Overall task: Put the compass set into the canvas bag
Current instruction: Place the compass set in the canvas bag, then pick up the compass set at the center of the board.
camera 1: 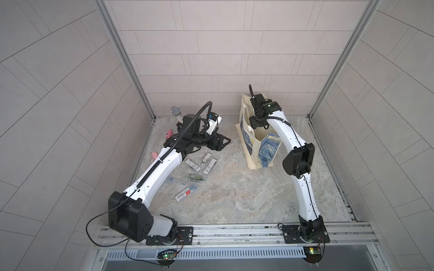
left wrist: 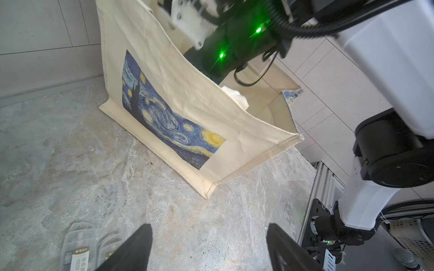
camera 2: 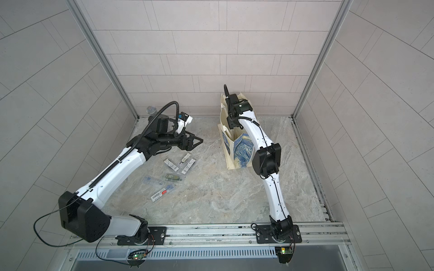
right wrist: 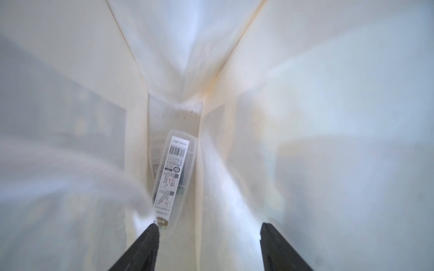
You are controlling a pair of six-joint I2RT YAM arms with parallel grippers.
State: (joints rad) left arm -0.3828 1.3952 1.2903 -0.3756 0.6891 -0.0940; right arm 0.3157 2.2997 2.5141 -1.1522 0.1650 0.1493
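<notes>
inside the canvas bag (camera 1: 265,152), the right gripper (right wrist: 207,225) hangs with jaws spread and empty, and a clear-cased compass set (right wrist: 172,173) lies loose on the bag's floor just past its tips, so the drop-in step looks done. the next move likely calls for lifting that arm straight out of the mouth without snagging cloth; the left gripper (left wrist: 209,227), also open and empty, hovers near more cases (camera 1: 193,165) on the table (camera 1: 234,199).

Canvas bag (right wrist: 328,93) lining (mostly blur)

Pale tiled walls (camera 1: 211,47), marbled floor (camera 1: 234,192) (grey-beige)
</notes>
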